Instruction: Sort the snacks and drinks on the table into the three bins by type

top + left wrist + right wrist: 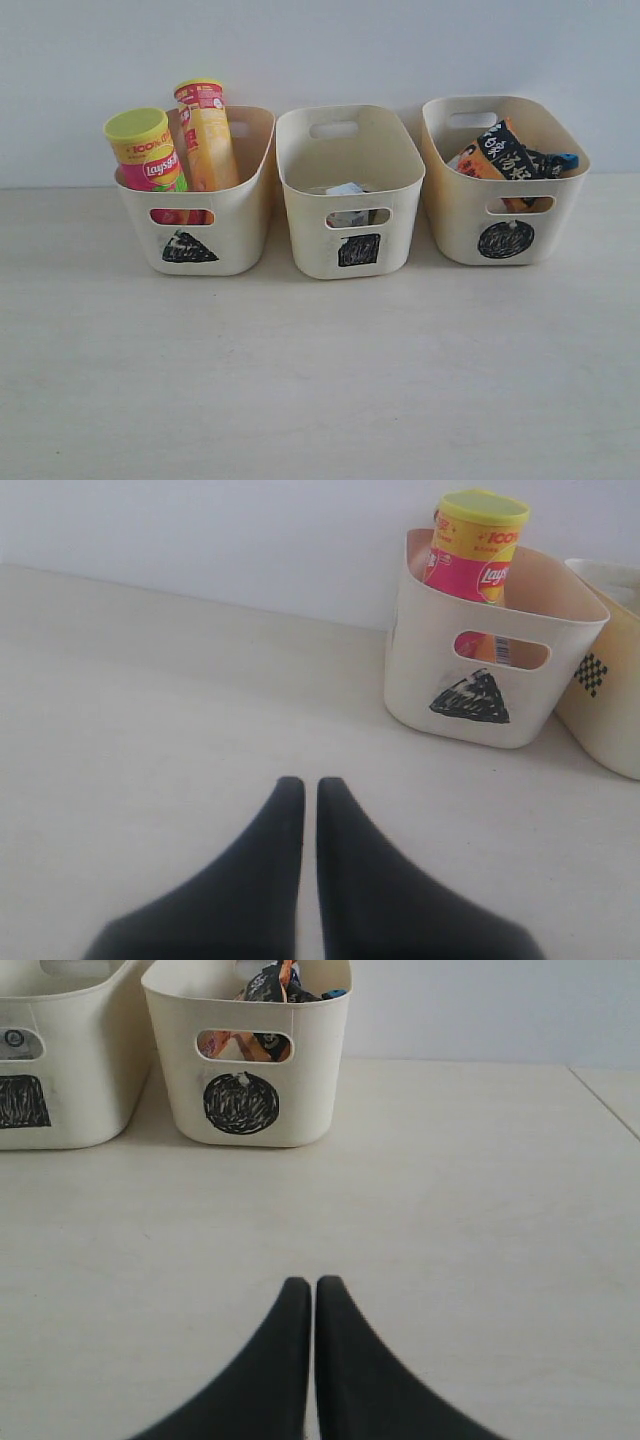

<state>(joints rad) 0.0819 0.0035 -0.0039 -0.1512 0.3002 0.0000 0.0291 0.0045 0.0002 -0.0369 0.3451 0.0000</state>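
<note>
Three bins (305, 235) line the wall (320, 50); wide tabletop (320, 380) fronts them.

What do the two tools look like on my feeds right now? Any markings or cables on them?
They look alike. The left tool and the right tool each have two plain matte black fingers, broad at the base and curving in to narrow, rounded tips. No markings, cables or separate pads show on them. The arms behind them are outside every view.

Three bins (240, 232) (310, 240) (455, 230); two chip tubes (148, 155) (208, 140); two grippers (302, 785) (314, 1282)
</note>
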